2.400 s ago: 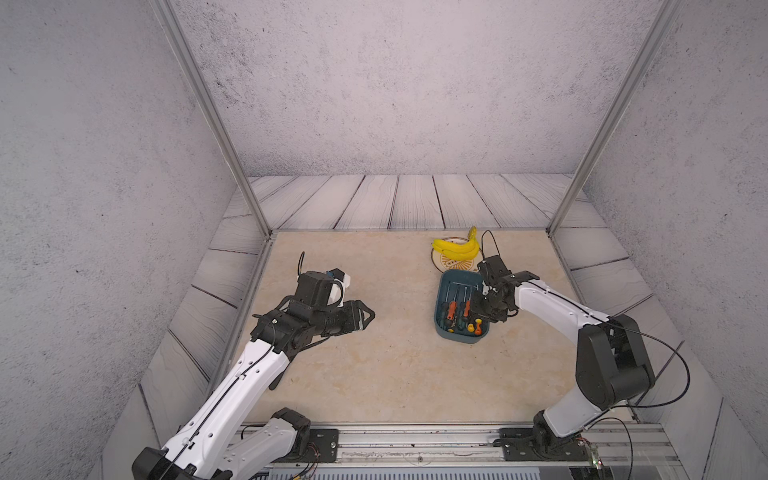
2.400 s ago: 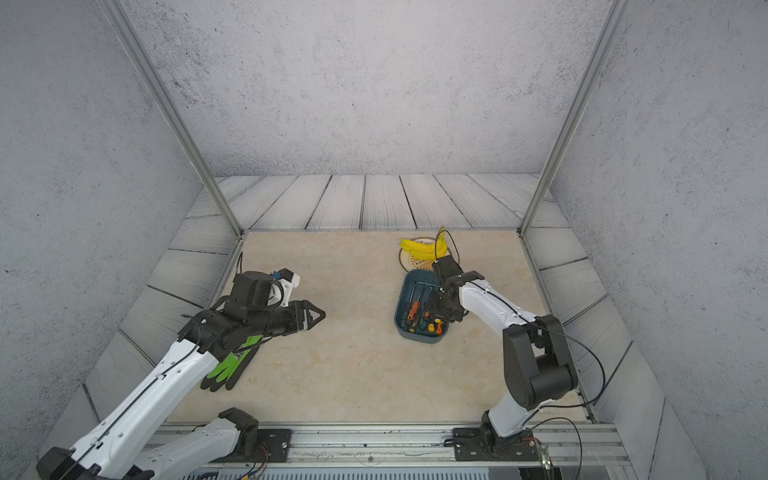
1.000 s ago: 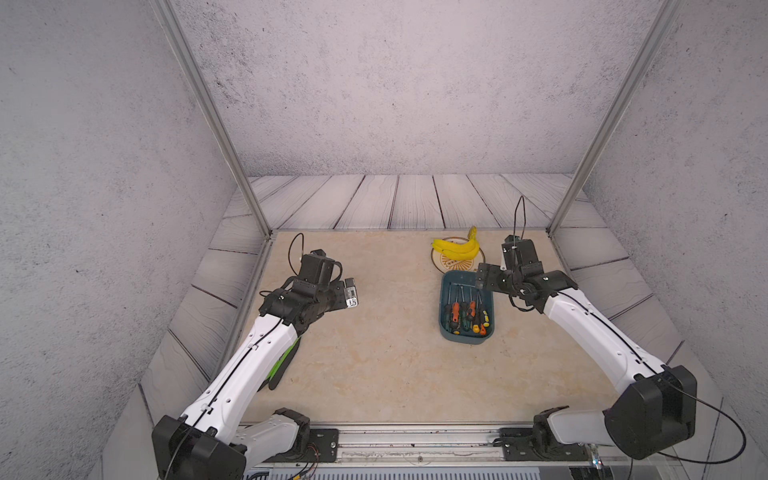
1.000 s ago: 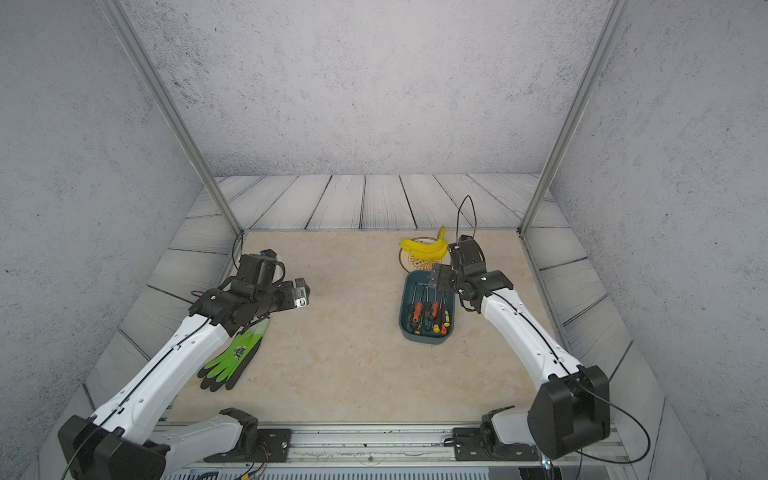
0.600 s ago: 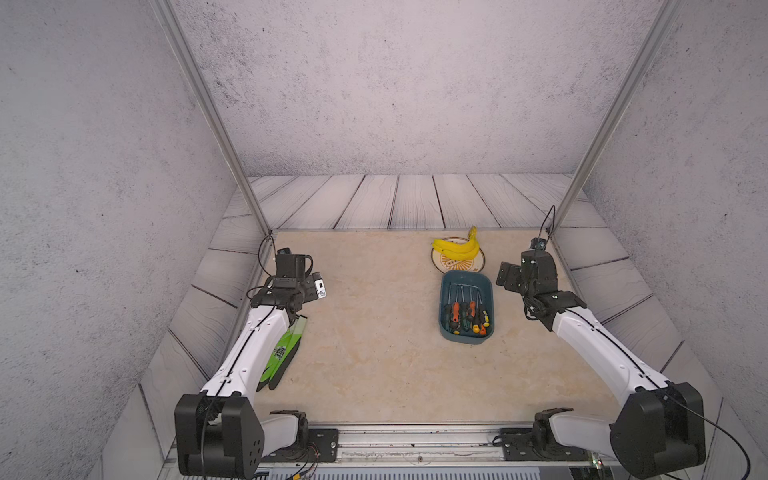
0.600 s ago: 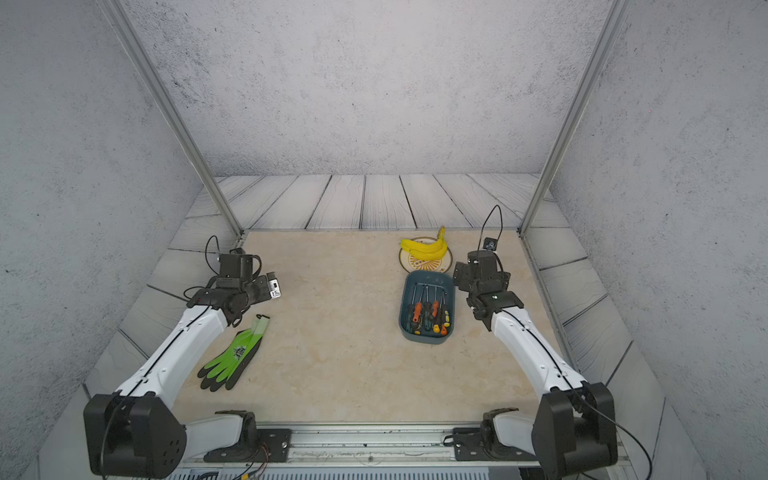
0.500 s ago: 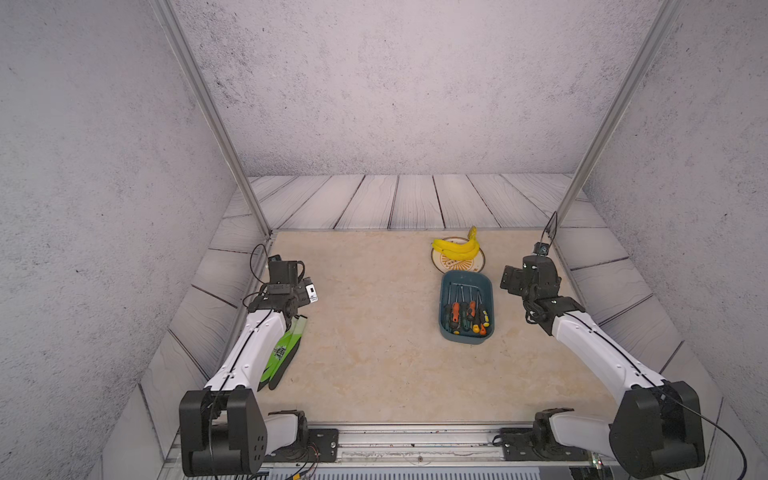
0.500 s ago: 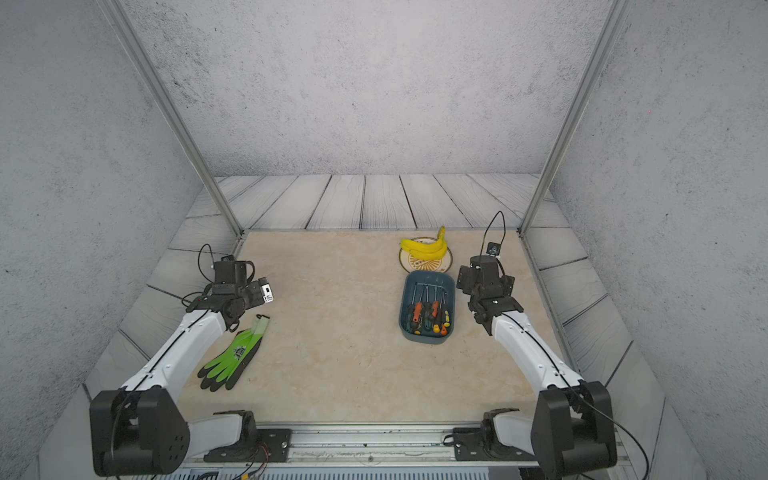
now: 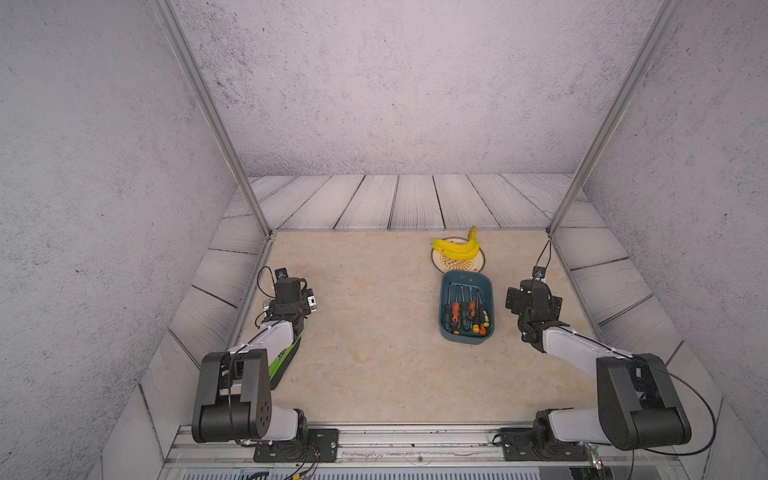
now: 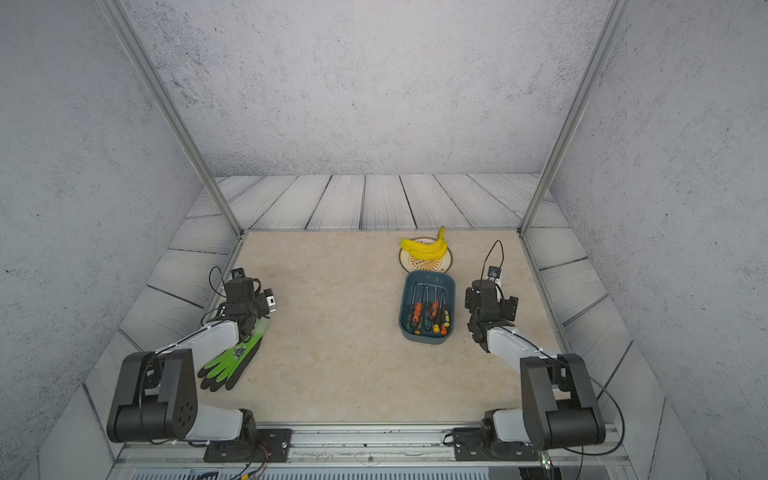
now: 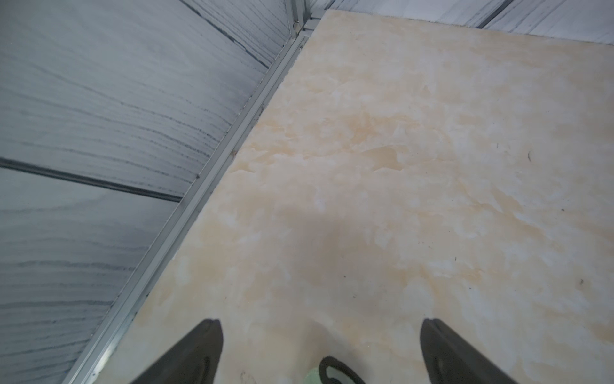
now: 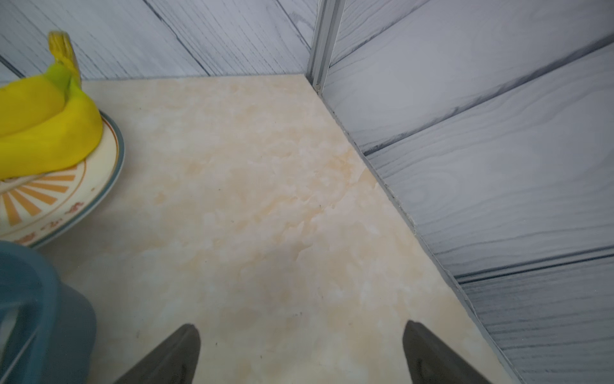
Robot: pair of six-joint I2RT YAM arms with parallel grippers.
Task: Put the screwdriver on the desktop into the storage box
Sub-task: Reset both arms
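Observation:
The teal storage box stands on the beige desktop right of centre, in both top views. Several screwdrivers with orange, green and yellow handles lie side by side inside it; none shows on the bare desktop. My right gripper is open and empty, hovering over bare desktop just right of the box. My left gripper is open and empty too, at the desktop's left edge. In a top view the left gripper and the right gripper are both drawn back.
A green and black glove lies under the left arm, its cuff just below the jaws. A patterned plate with bananas stands behind the box. Grey plank panels and metal posts border the desktop.
Both arms have pulled back from the middle. The right gripper left the box and moved to its right. The left gripper moved to the left edge, over the glove.

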